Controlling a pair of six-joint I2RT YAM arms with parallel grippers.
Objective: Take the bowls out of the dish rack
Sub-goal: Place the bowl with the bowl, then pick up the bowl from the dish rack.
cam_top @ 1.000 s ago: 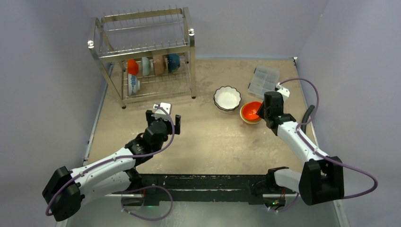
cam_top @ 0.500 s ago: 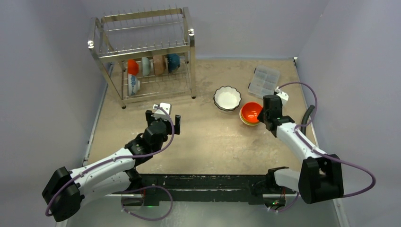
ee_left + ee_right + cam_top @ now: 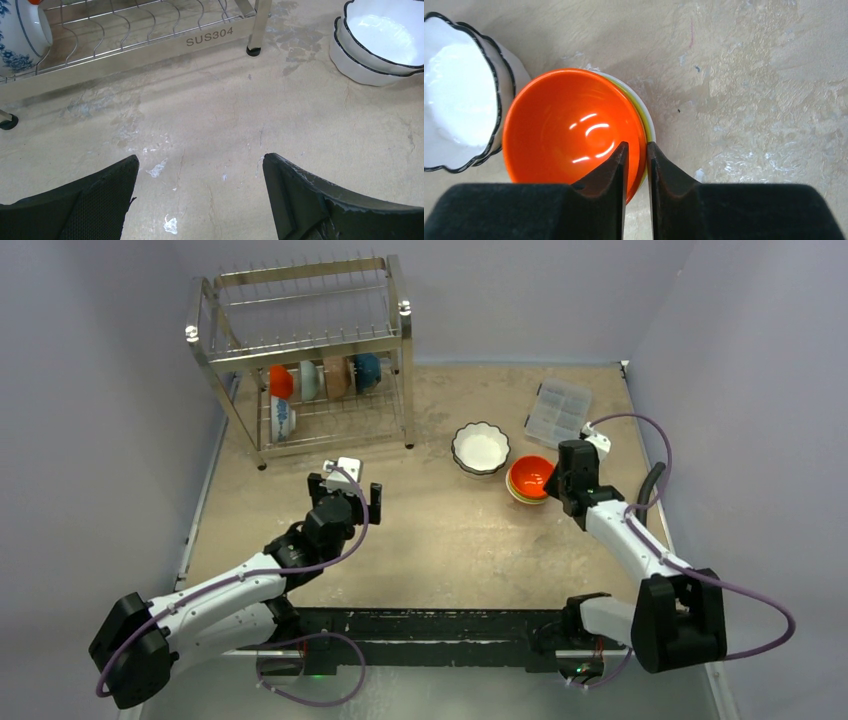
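One two-tier steel dish rack (image 3: 300,348) stands far left, with five bowls (image 3: 335,377) on edge in its lower tier. The left gripper (image 3: 200,172) gapes wide. The right gripper (image 3: 637,146) pinches the rim of the orange bowl (image 3: 569,125), which sits nested in a yellow-green bowl (image 3: 642,111) beside two stacked white bowls (image 3: 454,95).

"SUS304" read in left wrist view only. Stamped in plain capitals and digits on lower front rail of dish rack (image 3: 125,55). Straight ahead of left claw (image 3: 200,165), beyond fingertips, just left of rack's right front leg.
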